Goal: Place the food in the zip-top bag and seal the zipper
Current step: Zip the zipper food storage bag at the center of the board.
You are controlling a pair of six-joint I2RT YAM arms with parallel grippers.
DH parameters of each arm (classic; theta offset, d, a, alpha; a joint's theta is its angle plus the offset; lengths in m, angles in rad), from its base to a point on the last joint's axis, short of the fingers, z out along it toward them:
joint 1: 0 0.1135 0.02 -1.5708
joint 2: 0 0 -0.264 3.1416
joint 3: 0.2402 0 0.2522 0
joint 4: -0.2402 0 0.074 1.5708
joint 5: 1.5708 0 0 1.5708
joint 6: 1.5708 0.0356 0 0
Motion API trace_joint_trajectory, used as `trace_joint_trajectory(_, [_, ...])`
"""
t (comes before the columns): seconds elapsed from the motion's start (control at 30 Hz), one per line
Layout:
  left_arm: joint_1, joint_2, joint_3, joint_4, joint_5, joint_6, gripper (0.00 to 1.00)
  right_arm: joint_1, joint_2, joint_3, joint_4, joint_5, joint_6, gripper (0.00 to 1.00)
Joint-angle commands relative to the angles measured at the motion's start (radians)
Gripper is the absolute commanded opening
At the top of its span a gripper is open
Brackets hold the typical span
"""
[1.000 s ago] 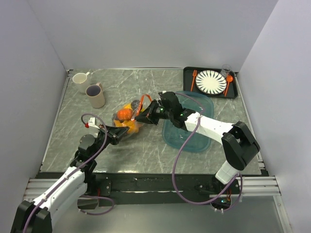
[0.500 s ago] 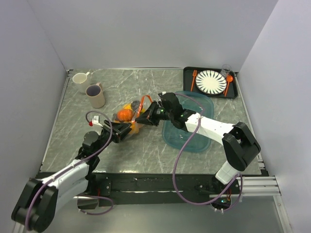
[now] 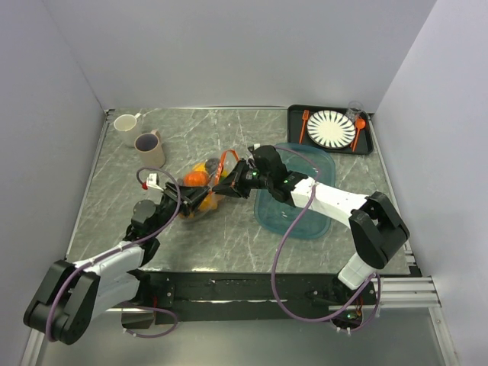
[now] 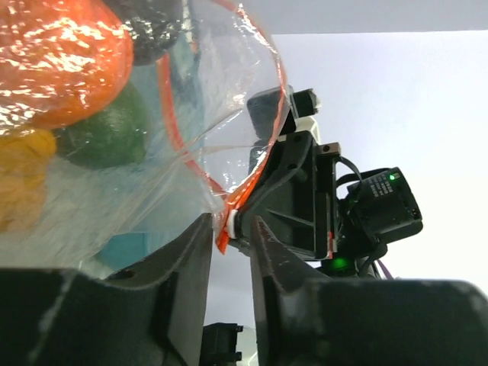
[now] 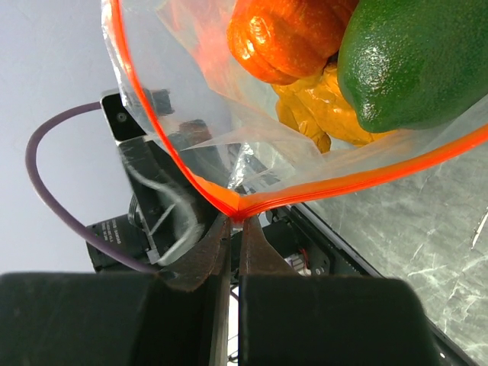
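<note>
Item: zip-top bag point(image 3: 203, 191), clear, with the food point(image 3: 195, 180) contained, located mid-table point(image 3: 229, 236) between both arms. Zipper point(image 5: 305, 192) corner is clamped by the right gripper point(image 5: 235, 226); left gripper point(image 4: 229, 230) jaws are parted around the same corner.

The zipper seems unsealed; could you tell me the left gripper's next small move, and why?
Probably close the left gripper on the zipper: it sits between the open fingers, the right gripper pinches it, and the bag's mouth gapes.

I see a clear bag point(image 5: 177, 80) with an orange-red zipper point(image 5: 358, 180), orange, green and yellow food point(image 5: 284, 34) inside, over my grey veined table point(image 5: 427, 255).
</note>
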Motion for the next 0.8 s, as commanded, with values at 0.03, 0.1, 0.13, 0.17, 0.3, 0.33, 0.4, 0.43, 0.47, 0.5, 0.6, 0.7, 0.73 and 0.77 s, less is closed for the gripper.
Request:
trace_joint_trajectory(0.03, [-0.001, 0.026, 0.026, 0.116, 0.033, -0.014, 0.29, -0.002, -0.044, -0.002, 0.027, -0.017, -0.011, 0.0])
trace_joint_trajectory(0.1, [-0.001, 0.017, 0.023, 0.108, 0.034, -0.016, 0.29, -0.002, -0.043, 0.0, 0.026, -0.018, -0.009, 0.0])
trace_joint_trajectory(0.13, [-0.001, 0.011, 0.022, 0.094, 0.031, -0.013, 0.29, -0.002, -0.041, 0.0, 0.027, -0.015, -0.009, 0.0])
trace_joint_trajectory(0.17, [-0.001, 0.002, 0.022, 0.087, 0.031, -0.005, 0.29, -0.002, -0.041, 0.003, 0.029, -0.018, -0.008, 0.0])
trace_joint_trajectory(0.3, [-0.001, -0.015, 0.025, 0.064, 0.028, 0.006, 0.28, -0.002, -0.03, 0.009, 0.036, -0.023, -0.002, 0.0])
trace_joint_trajectory(0.33, [-0.001, -0.017, 0.025, 0.061, 0.03, 0.007, 0.26, -0.002, -0.032, 0.005, 0.041, -0.021, 0.0, 0.0])
trace_joint_trajectory(0.4, [-0.001, -0.013, 0.025, 0.068, 0.034, 0.006, 0.25, -0.001, -0.029, 0.008, 0.036, -0.023, 0.001, 0.0])
trace_joint_trajectory(0.43, [-0.001, -0.012, 0.026, 0.068, 0.039, 0.007, 0.24, -0.001, -0.024, 0.021, 0.032, -0.023, -0.002, 0.0])
trace_joint_trajectory(0.47, [-0.001, -0.007, 0.025, 0.07, 0.04, 0.006, 0.23, -0.002, -0.021, 0.025, 0.029, -0.026, -0.003, 0.0])
trace_joint_trajectory(0.5, [-0.003, -0.006, 0.023, 0.074, 0.043, 0.003, 0.23, -0.001, -0.021, 0.028, 0.033, -0.027, -0.002, 0.0])
trace_joint_trajectory(0.6, [-0.003, -0.001, 0.023, 0.076, 0.043, 0.003, 0.19, -0.001, -0.02, 0.034, 0.035, -0.026, 0.001, 0.0])
trace_joint_trajectory(0.7, [-0.003, 0.003, 0.025, 0.077, 0.046, 0.004, 0.11, -0.001, -0.02, 0.041, 0.038, -0.027, 0.001, 0.0])
trace_joint_trajectory(0.73, [-0.003, 0.006, 0.026, 0.08, 0.051, 0.004, 0.04, -0.002, -0.015, 0.044, 0.038, -0.032, 0.003, 0.0])
trace_joint_trajectory(0.77, [-0.003, 0.01, 0.029, 0.079, 0.053, 0.009, 0.01, -0.002, -0.014, 0.048, 0.038, -0.033, 0.003, 0.0])
